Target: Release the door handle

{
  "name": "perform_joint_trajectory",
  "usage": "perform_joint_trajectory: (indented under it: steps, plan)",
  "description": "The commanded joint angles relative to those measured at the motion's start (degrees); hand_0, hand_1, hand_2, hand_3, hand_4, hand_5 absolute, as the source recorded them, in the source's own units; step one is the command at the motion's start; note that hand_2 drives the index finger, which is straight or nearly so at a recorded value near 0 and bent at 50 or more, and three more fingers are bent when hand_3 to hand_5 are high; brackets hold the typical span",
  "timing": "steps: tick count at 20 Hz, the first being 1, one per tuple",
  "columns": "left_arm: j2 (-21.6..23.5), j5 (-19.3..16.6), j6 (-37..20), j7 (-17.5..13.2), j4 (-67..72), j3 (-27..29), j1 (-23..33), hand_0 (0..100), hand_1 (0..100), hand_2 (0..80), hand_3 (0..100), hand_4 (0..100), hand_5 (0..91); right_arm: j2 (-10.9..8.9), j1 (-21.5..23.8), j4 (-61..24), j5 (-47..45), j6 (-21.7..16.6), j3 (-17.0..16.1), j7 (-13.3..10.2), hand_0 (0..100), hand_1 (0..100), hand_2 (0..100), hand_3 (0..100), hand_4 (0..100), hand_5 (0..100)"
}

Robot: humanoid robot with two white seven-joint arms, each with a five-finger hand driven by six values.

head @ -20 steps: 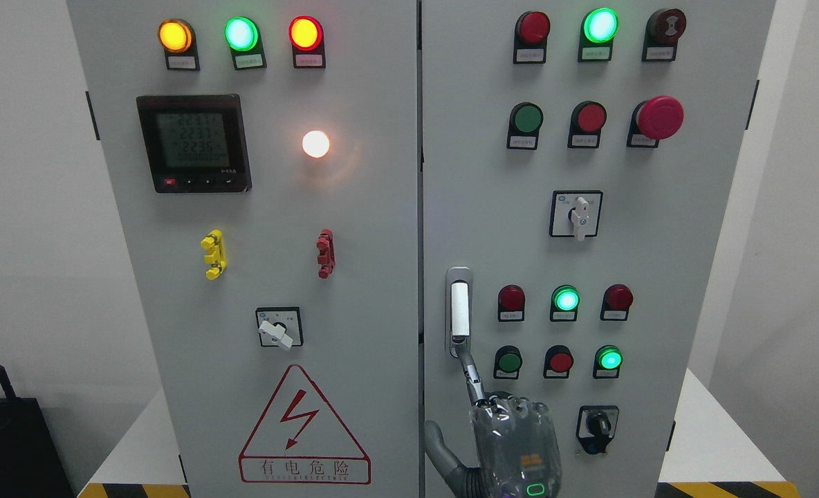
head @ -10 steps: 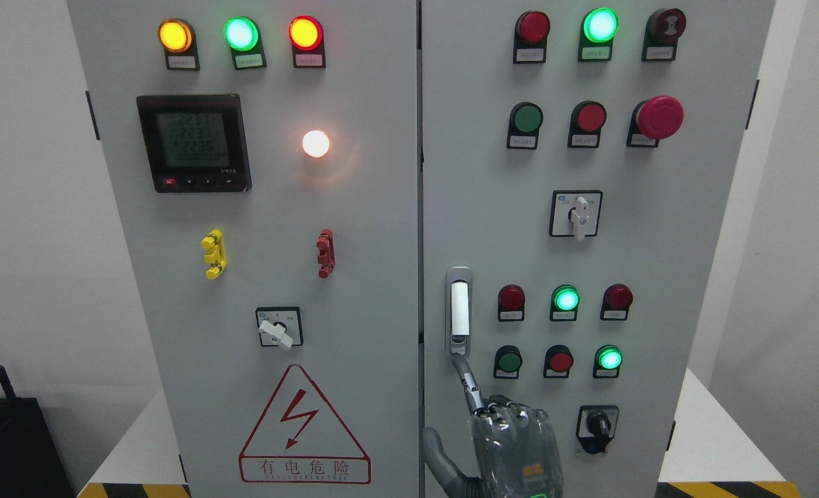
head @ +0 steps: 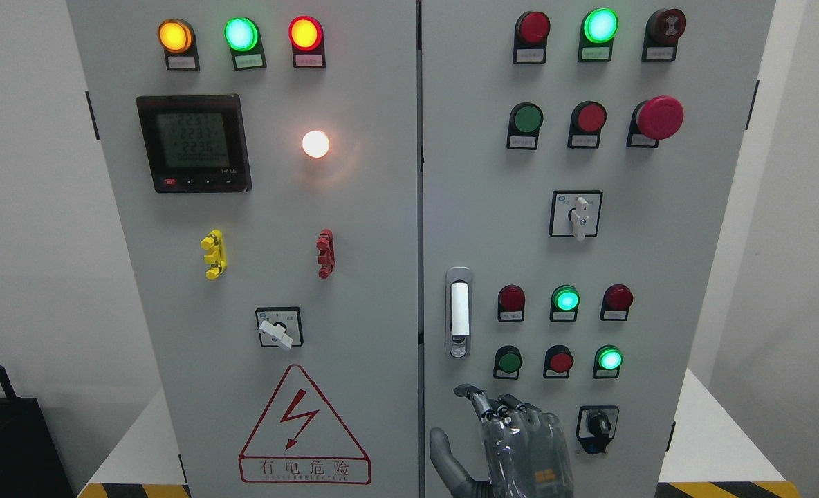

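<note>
White walls frame the grey two-door cabinet (head: 354, 207) I am facing. My right hand (head: 513, 436) comes up from the bottom edge right of the middle, fingers curled and empty, its index fingertip hooked just below the door handle (head: 458, 311) and apart from it. That silver handle stands upright at the right door's left edge. Red and green lamps (head: 565, 299) sit beside it. On the left door a warning triangle (head: 304, 423) reads 有电危险, below a meter (head: 194, 143) showing 2236.
</note>
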Motion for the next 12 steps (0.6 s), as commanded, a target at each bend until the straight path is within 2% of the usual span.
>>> perform_joint_trajectory:
  steps: [1,5,12]
  plan:
    - [0.0,0.0,0.0,0.0,1.0,0.6,0.0,12,39,0.0,0,0,0.0,-0.29,0.1,-1.7,-0.3,0.0,-1.0,0.0,50,28,53,93,86,87]
    - [0.0,0.0,0.0,0.0,1.0,0.6,0.0,12,39,0.0,0,0,0.0,-0.29,-0.2,-1.7,-0.4,0.0,-1.0,0.1,47,26,59,94,85,87]
    - [0.0,0.0,0.0,0.0,1.0,0.6,0.0,12,39,0.0,0,0,0.0,-0.29,-0.7,-1.7,-0.3,0.0,-1.0,0.3,43,11,73,100,86,88]
